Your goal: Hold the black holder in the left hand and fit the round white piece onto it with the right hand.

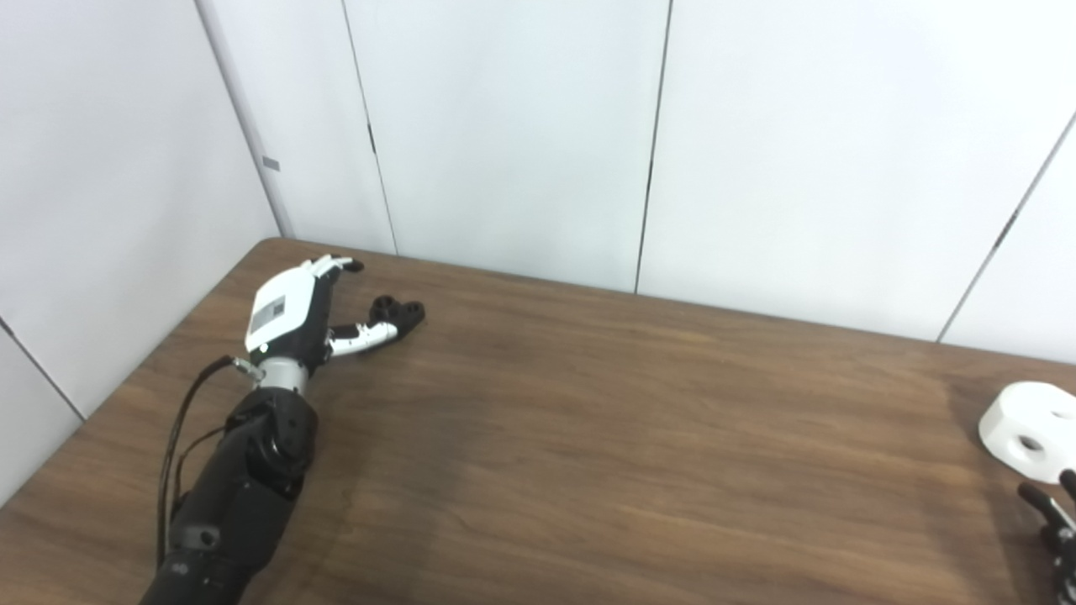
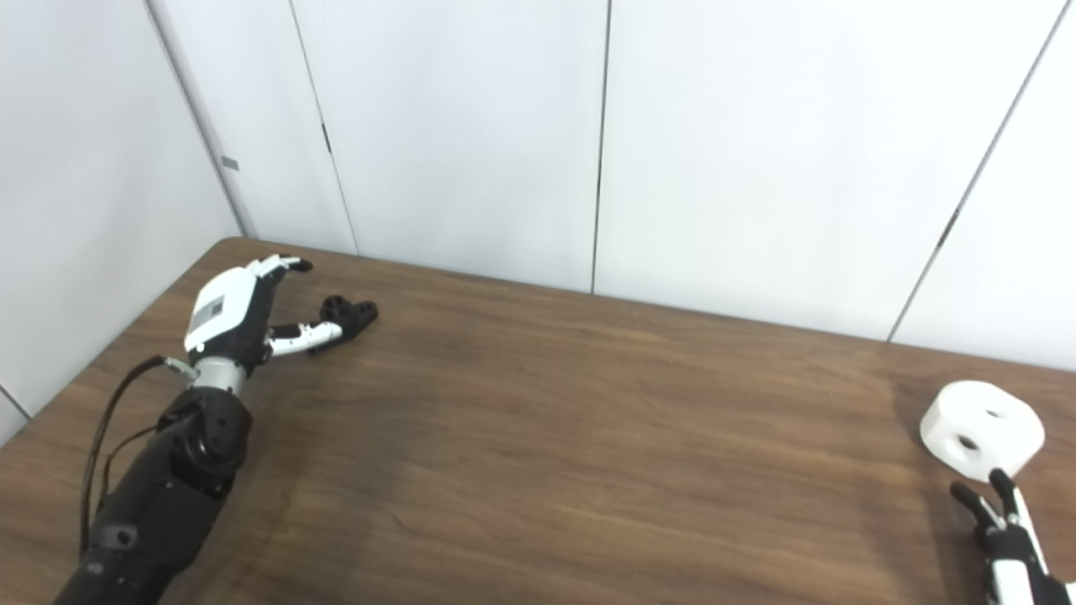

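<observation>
Only my right hand is idle: my left hand (image 1: 290, 313), fingers apart, touches the black holder (image 1: 398, 313) upper left; right hand (image 2: 1004, 529), spread, sits just below the round white piece (image 2: 982, 429).

Brown wooden table (image 1: 588, 437) against white wall panels (image 1: 504, 126).

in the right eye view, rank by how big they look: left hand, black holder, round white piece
1. left hand, nearly matched by
2. round white piece; these two look close, so their order is unsure
3. black holder, clearly smallest; it lies far back on the table, which shrinks it
</observation>
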{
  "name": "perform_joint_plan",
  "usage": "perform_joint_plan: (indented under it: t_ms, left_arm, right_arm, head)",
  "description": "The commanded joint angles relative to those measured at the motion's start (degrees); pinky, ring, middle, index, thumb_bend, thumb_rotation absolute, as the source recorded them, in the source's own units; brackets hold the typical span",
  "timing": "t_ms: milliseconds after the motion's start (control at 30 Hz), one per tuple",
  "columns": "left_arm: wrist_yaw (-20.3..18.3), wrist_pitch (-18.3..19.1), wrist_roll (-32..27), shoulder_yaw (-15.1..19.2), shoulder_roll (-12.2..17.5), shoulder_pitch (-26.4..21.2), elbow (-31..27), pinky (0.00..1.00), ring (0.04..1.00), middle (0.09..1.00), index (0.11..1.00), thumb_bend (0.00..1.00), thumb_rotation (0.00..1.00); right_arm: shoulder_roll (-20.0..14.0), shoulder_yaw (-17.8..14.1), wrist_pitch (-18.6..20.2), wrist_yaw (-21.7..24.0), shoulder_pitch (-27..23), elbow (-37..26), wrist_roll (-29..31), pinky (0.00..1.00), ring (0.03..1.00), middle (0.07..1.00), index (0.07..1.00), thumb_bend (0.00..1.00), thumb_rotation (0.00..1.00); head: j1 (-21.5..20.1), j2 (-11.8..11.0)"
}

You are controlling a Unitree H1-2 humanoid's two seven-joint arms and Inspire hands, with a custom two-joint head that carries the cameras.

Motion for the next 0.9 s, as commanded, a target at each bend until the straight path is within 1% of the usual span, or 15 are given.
perform_joint_plan:
  t_ms: [0,67,167,233,367,433,467,533,600,667,733,867]
  left_arm:
    - [0.9,0.0,-0.5,0.2,1.9,-3.2,-0.1,0.97,0.96,0.919,0.816,0.94,0.5]
    - [1.0,0.1,-0.7,-0.1,1.9,-3.8,1.3,0.97,0.959,0.917,0.814,0.96,0.51]
    - [1.1,1.0,-1.0,-0.6,1.7,-4.7,3.1,0.97,0.956,0.914,0.809,0.97,0.49]
    - [1.3,0.7,-1.5,-0.8,1.7,-5.3,4.5,0.96,0.953,0.911,0.805,0.97,0.47]
    - [1.2,1.6,-1.8,-1.4,1.7,-5.8,5.8,0.97,0.958,0.914,0.802,0.99,0.47]
    - [1.3,2.5,-1.4,-2.0,1.7,-6.1,6.4,0.97,0.957,0.913,0.798,0.99,0.46]
    - [1.1,3.3,-0.4,-3.0,2.0,-6.3,7.1,0.97,0.957,0.913,0.796,0.99,0.46]
    - [0.9,4.3,0.8,-4.5,2.5,-6.5,7.9,0.96,0.959,0.919,0.806,1.0,0.5]
    - [0.6,5.6,1.5,-5.8,2.7,-6.5,7.8,0.95,0.959,0.921,0.812,1.0,0.52]
    - [0.2,6.8,1.7,-6.4,2.6,-6.4,7.4,0.97,0.96,0.923,0.816,1.0,0.52]
    - [0.2,7.8,1.6,-6.7,2.2,-6.3,6.9,0.97,0.958,0.92,0.818,1.0,0.5]
    - [-0.2,7.9,0.7,-7.1,2.1,-6.3,6.8,0.97,0.959,0.919,0.816,0.98,0.48]
  right_arm:
    - [1.3,0.9,1.2,-0.5,2.4,1.1,-0.4,1.0,0.988,0.902,0.984,0.6,1.0]
    - [1.4,0.9,1.1,-0.4,2.5,1.0,-0.3,1.0,0.985,0.9,0.98,0.6,1.0]
    - [1.5,1.0,1.4,-0.4,2.7,0.7,-0.3,1.0,0.99,0.901,0.981,0.61,1.0]
    - [1.6,0.9,1.4,-0.6,2.7,0.5,-0.4,1.0,0.987,0.898,0.98,0.62,1.0]
    - [1.8,0.9,1.6,-0.8,2.8,0.1,-0.7,1.0,0.972,0.885,0.975,0.62,1.0]
    - [1.9,1.0,1.2,-0.7,2.7,0.2,-0.6,1.0,0.965,0.882,0.975,0.61,0.99]
    - [1.9,1.0,1.1,-0.7,2.8,0.2,-0.6,1.0,0.961,0.881,0.976,0.61,0.99]
    - [1.9,1.0,1.2,-0.8,2.8,-0.1,-0.7,1.0,0.955,0.877,0.973,0.6,0.99]
    - [2.0,1.0,1.4,-0.6,2.9,-0.3,-0.1,1.0,0.956,0.876,0.973,0.6,0.98]
    - [1.9,1.1,1.3,-0.7,2.9,-0.5,-0.5,1.0,0.956,0.873,0.972,0.59,0.97]
    - [1.8,1.2,1.1,-0.9,3.0,-0.5,-1.4,1.0,0.956,0.877,0.972,0.6,0.99]
    - [2.1,1.0,1.1,-0.2,2.9,-0.4,0.6,1.0,0.965,0.884,0.973,0.6,0.96]
  head:
    - [0.0,0.1]
    - [-0.2,0.1]
    - [-0.5,0.2]
    - [-0.6,0.3]
    - [-0.8,0.5]
    - [-0.8,0.5]
    - [-0.9,0.5]
    - [-0.9,0.7]
    - [-1.1,0.8]
    - [-1.1,0.8]
    - [-1.1,0.9]
    - [-1.2,0.9]
